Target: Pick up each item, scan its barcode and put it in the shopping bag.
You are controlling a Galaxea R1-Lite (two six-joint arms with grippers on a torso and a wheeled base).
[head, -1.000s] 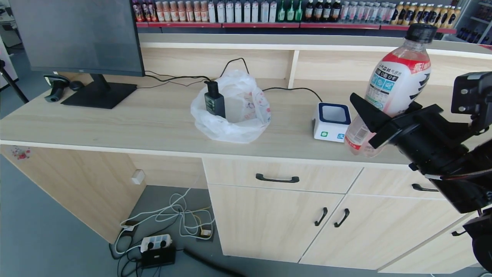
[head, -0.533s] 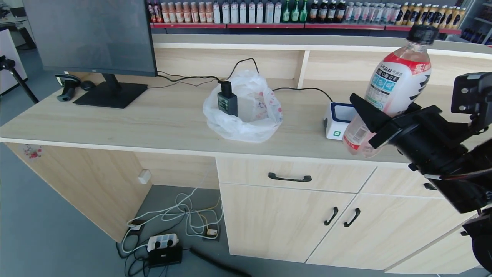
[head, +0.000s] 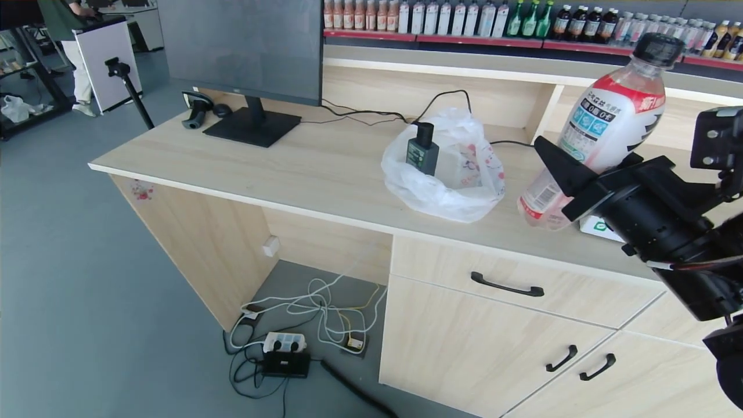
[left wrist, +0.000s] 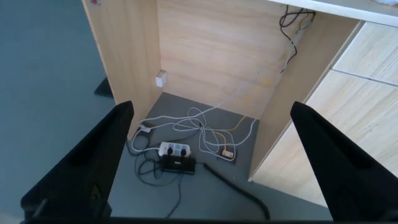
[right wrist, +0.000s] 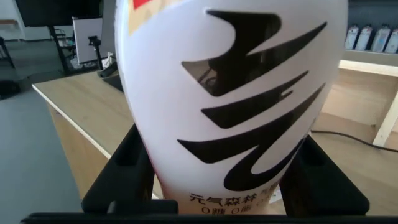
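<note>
While my right pincer [head: 592, 168] sits at about three o'clock in the head view, its two black fingers are closed around the lower half of the drink bottle [head: 606, 113]. The bottle is tilted, with its black cap leaning toward one o'clock. It has clear plastic sides, a red band under the neck and a white label. In the right wrist view the bottle [right wrist: 236, 81] shows bold black strokes on white, with a finger pressed against each side of it. At about four o'clock from the bottle's base, one corner of a white scanner box [head: 598, 227] rests on the wooden counter [head: 325, 168], mostly hidden by my arm. At nine o'clock from the bottle, near but apart, the white plastic shopping bag [head: 450, 186] sits on the counter with its mouth open. A small dark bottle [head: 422, 152] stands upright at the bag's ten o'clock side. A black cable runs along the counter behind the bag. Farther toward ten o'clock stands a dark monitor [head: 249, 46], with a handheld scanner [head: 194, 113] just beside its stand. Rows of drinks line a shelf [head: 522, 23] at twelve o'clock. My left pincer [left wrist: 211, 109] is spread wide and holds nothing. It hangs over the grey floor by the counter's open bay, where a power strip [left wrist: 176, 149] lies among loose cables.
</note>
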